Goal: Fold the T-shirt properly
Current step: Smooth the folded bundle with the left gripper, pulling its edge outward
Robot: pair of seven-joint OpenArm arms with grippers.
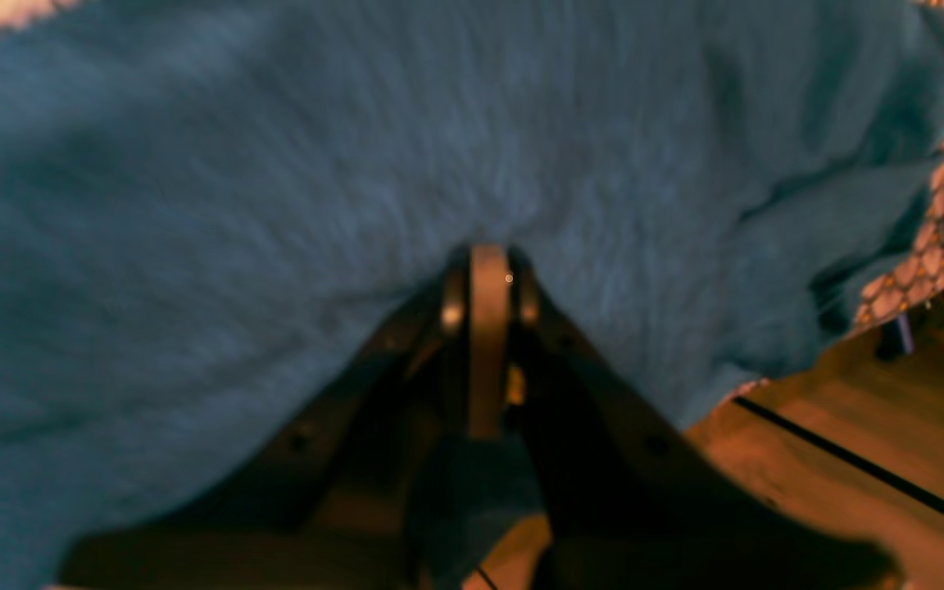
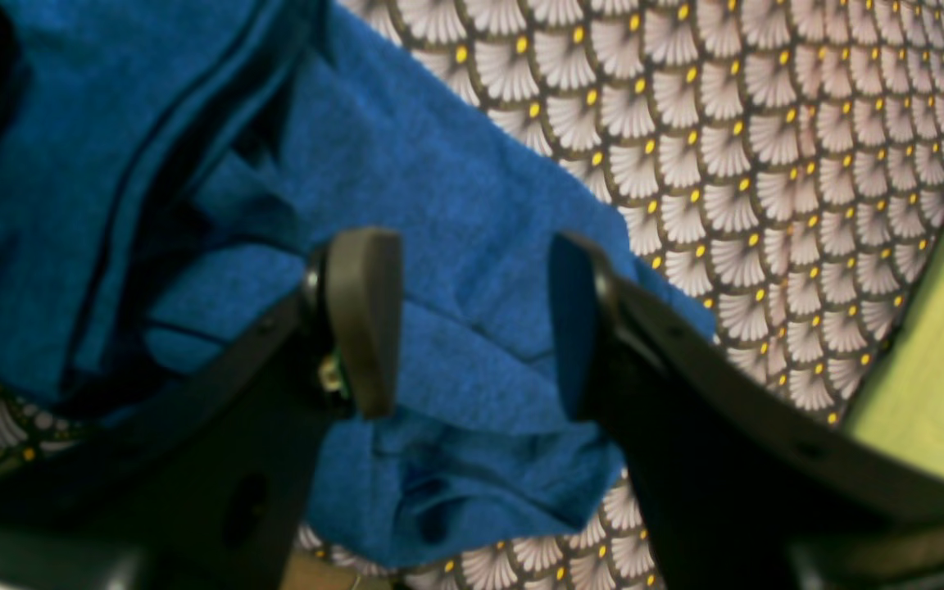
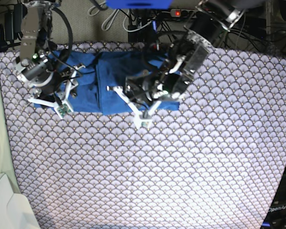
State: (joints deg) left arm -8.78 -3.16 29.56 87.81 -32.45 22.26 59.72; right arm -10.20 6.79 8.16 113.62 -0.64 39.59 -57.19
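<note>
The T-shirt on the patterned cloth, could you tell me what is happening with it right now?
Two robot arms are folding the blue T-shirt on the scallop-patterned cloth. The left hand is shut over its fabric; whether it pinches any cannot be told. The right hand hangs open over a rumpled end of the shirt, gripping nothing. The shirt lies bunched at the far side, not yet neat.

Shirt [image 1: 292, 188]: blue knit, blurred, fills most of the frame; folds bunch toward the right edge.
Left gripper [image 1: 488, 270]: jaws pressed together, tips over the middle of the shirt; whether cloth is pinched cannot be told.
Patterned cloth [image 1: 943, 246]: scalloped, showing at right past the shirt's edge.
Floor [image 1: 865, 426]: brown wood, lower right, crossed by a dark cable [image 1: 865, 469].
</note>
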